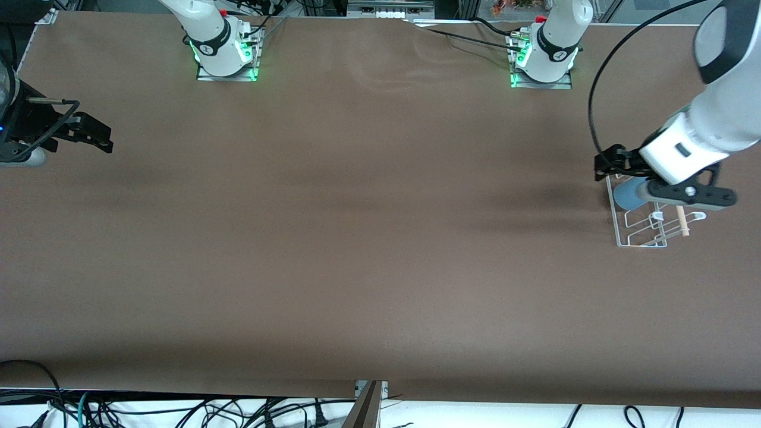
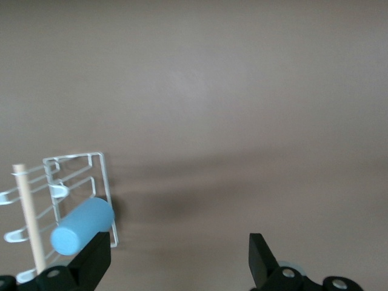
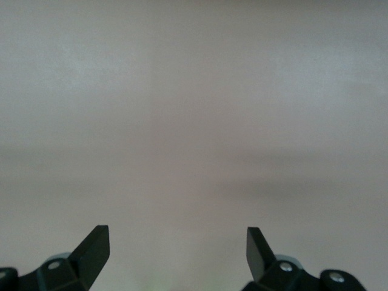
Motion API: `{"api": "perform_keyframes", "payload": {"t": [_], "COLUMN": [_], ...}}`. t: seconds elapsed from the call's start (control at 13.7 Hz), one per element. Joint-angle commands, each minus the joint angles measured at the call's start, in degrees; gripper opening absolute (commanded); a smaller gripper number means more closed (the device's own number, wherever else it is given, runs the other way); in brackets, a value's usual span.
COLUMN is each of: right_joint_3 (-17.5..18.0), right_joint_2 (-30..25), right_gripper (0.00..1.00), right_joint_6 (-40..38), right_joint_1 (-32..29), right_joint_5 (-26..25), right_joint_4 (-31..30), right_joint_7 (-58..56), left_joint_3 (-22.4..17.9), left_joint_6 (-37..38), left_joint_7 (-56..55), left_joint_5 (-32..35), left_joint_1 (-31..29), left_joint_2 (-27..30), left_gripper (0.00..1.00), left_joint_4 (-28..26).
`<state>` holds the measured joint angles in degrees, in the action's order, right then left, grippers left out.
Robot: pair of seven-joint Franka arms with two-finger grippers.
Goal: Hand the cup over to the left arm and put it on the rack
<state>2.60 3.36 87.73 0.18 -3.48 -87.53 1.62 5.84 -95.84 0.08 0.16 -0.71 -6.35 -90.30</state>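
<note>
The light-blue cup [image 1: 629,195] lies tilted on the white wire rack [image 1: 641,236] at the left arm's end of the table, beside the rack's wooden dowel [image 1: 682,221]. My left gripper [image 1: 624,177] hovers high above the rack, open and empty. In the left wrist view the cup [image 2: 82,226] rests on the rack [image 2: 77,173] just outside one fingertip, and the left gripper [image 2: 179,254] holds nothing. My right gripper [image 1: 101,138] waits at the right arm's end of the table, open and empty; its wrist view shows the gripper [image 3: 177,245] over bare table.
The brown table [image 1: 368,238] spreads between the two arms. The arm bases [image 1: 226,53] stand along the edge farthest from the front camera. A loose black cable loop [image 1: 594,95] hangs by the left arm.
</note>
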Motion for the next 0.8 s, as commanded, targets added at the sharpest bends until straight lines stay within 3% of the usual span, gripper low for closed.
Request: {"api": "perform_keyframes", "payload": {"t": [0.0,0.37,0.73], "right_joint_3": [0.04,0.04,0.04], "right_joint_2": [-0.29,-0.29,-0.29], "right_gripper": [1.0,1.0,1.0], "right_joint_6": [-0.81,-0.81,-0.81], "right_joint_1": [-0.44,-0.44,-0.44], "right_joint_5": [1.11,1.2,1.55], "right_joint_4": [0.34,0.34,0.34], "right_joint_7": [-0.66,-0.66,-0.66], "left_joint_3": [-2.05,-3.2,-3.9], "left_joint_6": [-2.86,-7.52,-6.99], "left_joint_7": [-4.7,-8.17,-8.08], "left_joint_5": [-2.09,-1.83,-1.74], "left_joint_1": [1.85,3.18,3.09], "left_joint_2": [3.53,6.88,7.14], "left_gripper": [1.0,1.0,1.0], "left_joint_4": [-5.39,-12.43,-13.06]}}
